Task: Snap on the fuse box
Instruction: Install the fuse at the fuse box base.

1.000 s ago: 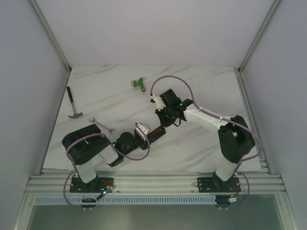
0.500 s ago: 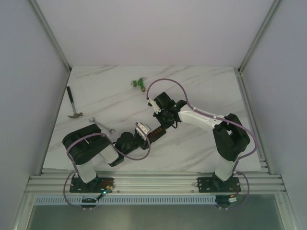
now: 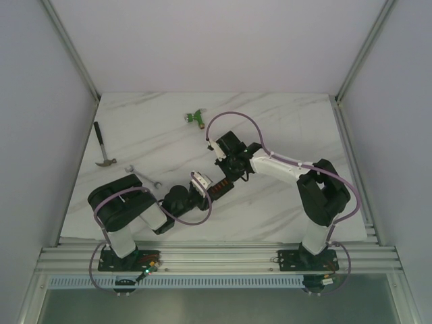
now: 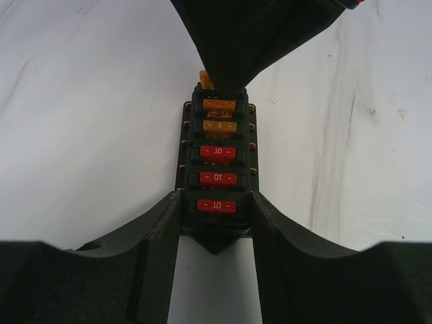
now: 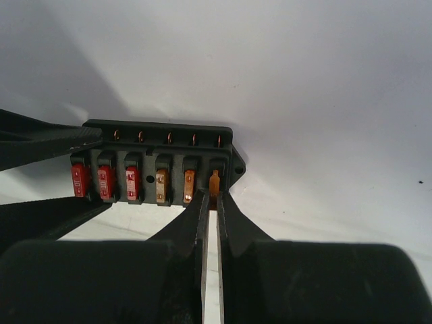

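The fuse box [image 4: 217,162] is a small black block lying on the white marble table, with red and orange fuses in a row on its top face. My left gripper [image 4: 216,217] is shut on its near end, one finger on each long side. My right gripper [image 5: 214,196] comes in from the far end [image 4: 243,40] and is shut on a thin orange fuse [image 5: 214,182] standing in the end slot of the fuse box [image 5: 158,169]. In the top view both grippers meet at the fuse box [image 3: 217,188] in the middle of the table.
A green T-shaped connector [image 3: 195,117] lies at the back of the table. A hammer [image 3: 103,147] lies along the left edge. A small wrench [image 3: 144,174] lies beside the left arm. Side walls stand close on both sides.
The right arm has turned a little at the fuse box. The left arm and the fuse box have stayed where they were.
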Robot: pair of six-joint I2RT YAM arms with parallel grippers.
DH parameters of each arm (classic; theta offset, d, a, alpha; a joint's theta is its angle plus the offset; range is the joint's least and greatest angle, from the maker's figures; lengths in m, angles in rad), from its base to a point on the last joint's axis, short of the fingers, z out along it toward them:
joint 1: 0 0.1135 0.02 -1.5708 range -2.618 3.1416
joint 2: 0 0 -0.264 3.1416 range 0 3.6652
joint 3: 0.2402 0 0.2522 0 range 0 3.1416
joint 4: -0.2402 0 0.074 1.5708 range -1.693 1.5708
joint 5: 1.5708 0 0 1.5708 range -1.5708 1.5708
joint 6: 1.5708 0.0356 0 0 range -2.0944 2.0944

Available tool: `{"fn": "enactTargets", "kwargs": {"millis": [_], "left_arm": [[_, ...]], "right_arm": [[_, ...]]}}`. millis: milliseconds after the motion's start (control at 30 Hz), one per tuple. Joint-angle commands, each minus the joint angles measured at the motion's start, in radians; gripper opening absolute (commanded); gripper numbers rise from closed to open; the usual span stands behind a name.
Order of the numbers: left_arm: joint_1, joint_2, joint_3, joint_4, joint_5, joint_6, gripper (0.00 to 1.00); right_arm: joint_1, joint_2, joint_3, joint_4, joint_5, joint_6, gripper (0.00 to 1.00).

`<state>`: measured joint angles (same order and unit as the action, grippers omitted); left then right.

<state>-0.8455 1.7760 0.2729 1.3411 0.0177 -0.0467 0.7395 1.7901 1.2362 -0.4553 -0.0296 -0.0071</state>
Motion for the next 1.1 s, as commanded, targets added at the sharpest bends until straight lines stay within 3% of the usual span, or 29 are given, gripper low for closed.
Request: {"fn": "enactTargets", "kwargs": {"millis": [0, 600, 1067], "left_arm": [[0.008, 0.020, 0.010, -0.012, 0.039, 0.001, 0.48], [0.029, 0.017, 0.021, -0.043, 0.091, -0.014, 0.47], [0.020, 0.001, 0.037, -0.096, 0.163, -0.015, 0.47]], "right_arm": [[0.004, 0.015, -0.030, 0.019, -0.003, 0.004, 0.00], [0.021, 0.004, -0.079, 0.021, -0.048, -0.047, 0.00], [0.047, -0.023, -0.088, 0.009, 0.009, 0.026, 0.00]]}}
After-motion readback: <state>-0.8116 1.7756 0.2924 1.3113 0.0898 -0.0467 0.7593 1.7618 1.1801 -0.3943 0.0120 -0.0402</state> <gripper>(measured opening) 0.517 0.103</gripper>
